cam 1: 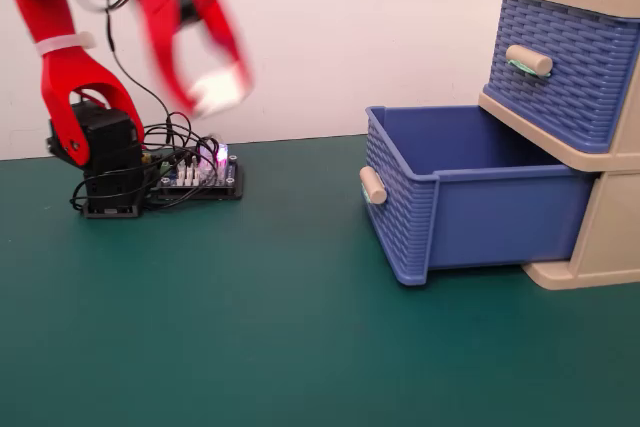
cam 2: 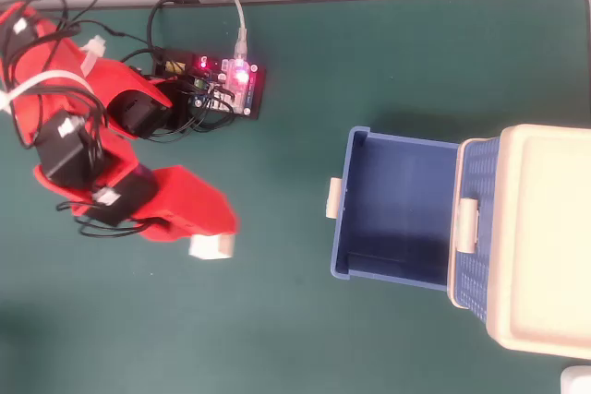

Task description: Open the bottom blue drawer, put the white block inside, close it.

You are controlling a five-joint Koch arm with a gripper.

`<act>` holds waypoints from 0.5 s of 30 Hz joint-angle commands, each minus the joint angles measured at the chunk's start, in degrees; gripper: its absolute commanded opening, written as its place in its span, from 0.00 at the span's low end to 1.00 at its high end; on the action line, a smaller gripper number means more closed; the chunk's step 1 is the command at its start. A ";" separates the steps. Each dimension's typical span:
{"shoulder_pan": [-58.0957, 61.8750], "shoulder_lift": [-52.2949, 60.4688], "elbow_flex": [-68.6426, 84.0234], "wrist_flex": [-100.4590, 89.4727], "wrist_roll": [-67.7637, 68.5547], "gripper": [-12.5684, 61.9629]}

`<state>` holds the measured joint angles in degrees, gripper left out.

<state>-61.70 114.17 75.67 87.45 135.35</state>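
Fixed view: red claw (cam 1: 212, 82) raised high above the green tabletop (cam 1: 260, 347), motion-blurred, clamped on the white block (cam 1: 218, 90) between its two fingers. Block off the tabletop, well left of the bottom blue drawer (cam 1: 470, 192) and higher than its rim. Drawer pulled far out of the beige chest (cam 1: 610, 237), interior bare, beige handle (cam 1: 372, 185) on its front facing left. Upper drawer (cam 1: 560, 62) shut, above and behind the open one. Lit circuit board (cam 1: 200, 175) at the arm's base, left of the drawer. Overhead view: block (cam 2: 211, 246) at the tip of the claw (cam 2: 214, 237), left of the drawer (cam 2: 392, 209), well apart from its handle
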 commanded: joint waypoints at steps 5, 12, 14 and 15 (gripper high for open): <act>-17.67 -20.21 -25.31 -1.23 32.34 0.06; -20.39 -37.53 -41.04 -1.14 35.33 0.06; -20.48 -39.55 -42.01 -1.14 35.24 0.11; -20.57 -40.34 -42.10 -1.23 35.24 0.20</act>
<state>-81.39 72.60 36.30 87.01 168.75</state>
